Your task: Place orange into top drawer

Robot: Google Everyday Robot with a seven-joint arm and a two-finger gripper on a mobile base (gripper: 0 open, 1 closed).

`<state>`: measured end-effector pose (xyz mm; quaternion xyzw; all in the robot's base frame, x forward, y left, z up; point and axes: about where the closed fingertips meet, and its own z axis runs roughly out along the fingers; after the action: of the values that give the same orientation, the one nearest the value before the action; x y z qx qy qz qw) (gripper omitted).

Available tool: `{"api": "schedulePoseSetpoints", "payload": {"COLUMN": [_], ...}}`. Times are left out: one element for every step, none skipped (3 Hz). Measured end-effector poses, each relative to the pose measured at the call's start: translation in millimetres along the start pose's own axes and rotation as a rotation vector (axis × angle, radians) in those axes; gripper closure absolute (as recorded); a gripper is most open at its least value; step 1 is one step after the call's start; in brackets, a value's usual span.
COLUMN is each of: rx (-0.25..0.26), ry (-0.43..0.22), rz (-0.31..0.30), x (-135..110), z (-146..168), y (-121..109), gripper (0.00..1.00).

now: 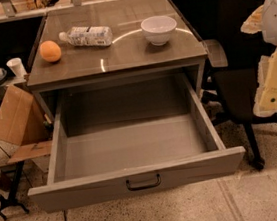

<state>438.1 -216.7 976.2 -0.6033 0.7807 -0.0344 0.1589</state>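
The orange [50, 51] rests on the surface [122, 59] of the grey cabinet, near its left edge and towards the front, outside the drawer [133, 146]. The drawer is pulled fully out below the surface. Its grey bottom and side walls are in plain view from above, and its front panel carries a dark handle [143, 183] at centre. A plastic bottle [86, 36] lies on its side just right of the orange, cap end towards the fruit, close to it but apart. A white bowl [159, 29] stands upright further right, well apart from the bottle and near the right edge of the surface. The claw [272, 88] is at the right edge of the view, a pale yellow and white assembly level with the drawer's right side wall and outside it. It is well apart from the orange, and it is wide open. The bowl and the bottle both lie behind the line between the claw's side and the orange. A black chair [251, 43] stands behind the claw, close to the cabinet's right side. Left of the cabinet, a sheet of cardboard [13, 118] leans beside the drawer's left wall, and a white cup [16, 67] stands on a low shelf behind it. The floor [201, 208] is speckled stone.
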Motion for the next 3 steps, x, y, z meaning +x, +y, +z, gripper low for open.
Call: {"api": "schedulePoseSetpoints", "payload": {"rx": [0.000,0.011,0.026], "ry": [0.000,-0.041,-0.110], "rz": [0.000,0.000,-0.004], "x": [0.0,-8.6,-40.0], "z": [0.0,-2.1,1.1], "y": [0.0,-3.5,-15.7], "gripper": [0.00,0.00,0.00]}}
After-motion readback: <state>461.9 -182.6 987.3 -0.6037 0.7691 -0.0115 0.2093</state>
